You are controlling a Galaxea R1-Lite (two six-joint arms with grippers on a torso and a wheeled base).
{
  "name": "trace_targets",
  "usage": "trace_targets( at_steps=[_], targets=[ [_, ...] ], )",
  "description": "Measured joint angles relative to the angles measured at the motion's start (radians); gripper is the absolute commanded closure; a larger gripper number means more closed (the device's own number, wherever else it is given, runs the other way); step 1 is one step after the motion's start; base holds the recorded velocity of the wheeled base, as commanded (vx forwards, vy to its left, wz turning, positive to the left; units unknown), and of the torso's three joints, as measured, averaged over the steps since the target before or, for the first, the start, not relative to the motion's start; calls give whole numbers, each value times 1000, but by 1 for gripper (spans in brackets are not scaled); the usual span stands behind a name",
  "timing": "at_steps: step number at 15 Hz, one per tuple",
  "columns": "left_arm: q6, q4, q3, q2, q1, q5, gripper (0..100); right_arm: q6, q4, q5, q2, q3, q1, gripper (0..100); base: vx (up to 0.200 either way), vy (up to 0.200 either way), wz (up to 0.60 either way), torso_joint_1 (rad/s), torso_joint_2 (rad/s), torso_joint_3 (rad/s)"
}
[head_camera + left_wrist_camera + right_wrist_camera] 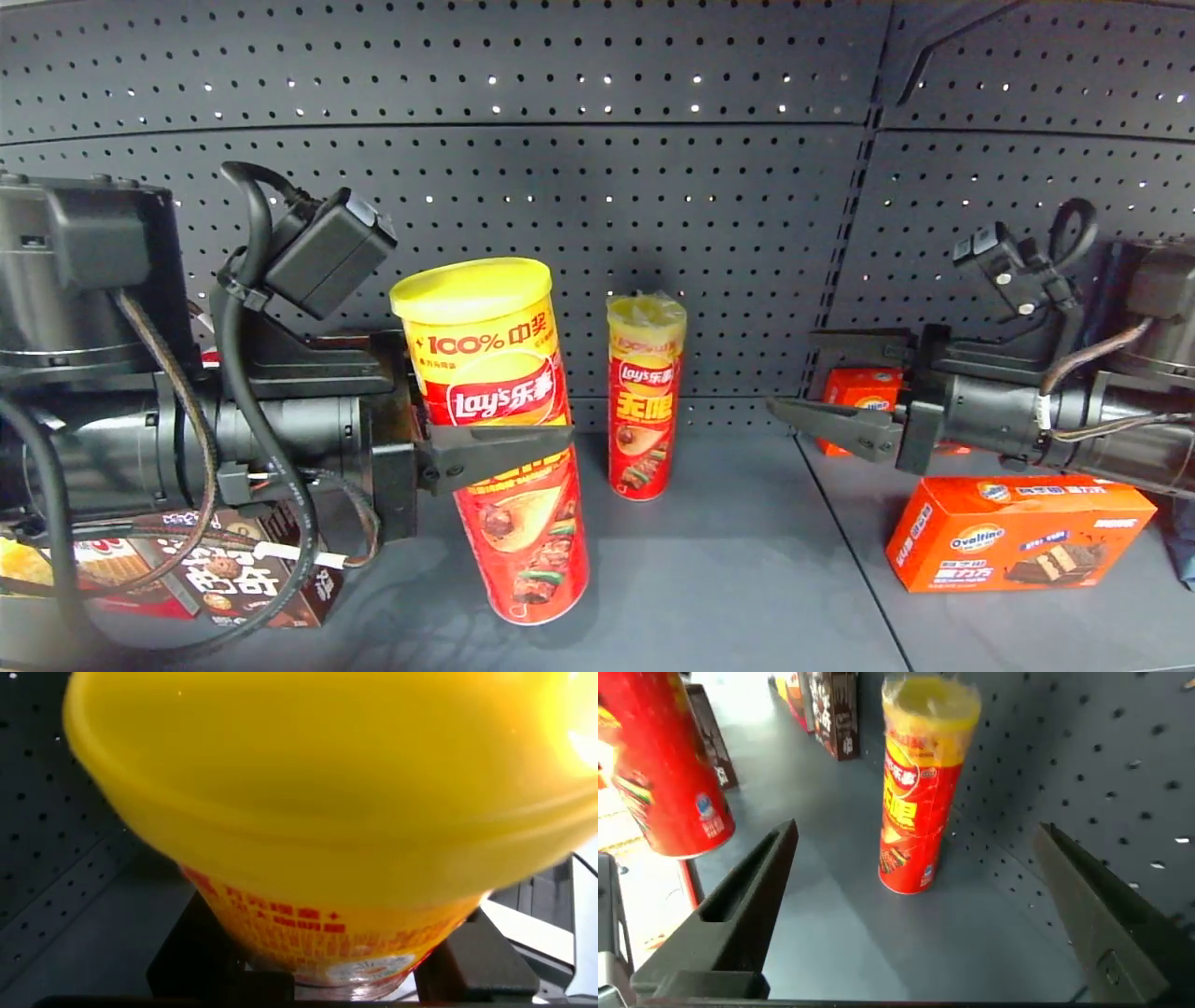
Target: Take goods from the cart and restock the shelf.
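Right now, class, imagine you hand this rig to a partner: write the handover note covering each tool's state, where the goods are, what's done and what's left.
Left tool: shut on the large chip can, held tilted over the shelf.
Right tool: open, empty, over the shelf's right side.
Goods: small chip can upright near the back panel; orange boxes on the right.
Done: small chip can stands on the shelf.
Left: stand the large chip can upright, release, fetch more goods.

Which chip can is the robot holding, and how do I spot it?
Look at the dark grey pegboard shelf, where two red chip cans with yellow lids are. The held can is the nearer one, clamped in the left gripper. It tilts, while the other can stands upright by the back wall.
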Motion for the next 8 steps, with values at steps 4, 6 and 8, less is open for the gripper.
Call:
trace_targets(
  at_steps=[4,6,8],
  targets=[
    [0,-1,-14,25,8,-28,100,-9,0,3,87,-53,9,0,0,0,0,0,0,0],
    [0,-1,-16,33,8,-29,100,-10,0,3,135,-91,12,0,0,0,0,0,0,0],
    [0,-1,-17,36,9,-28,100,-11,0,3,187,-128,17,0,0,0,0,0,0,0]
  ],
)
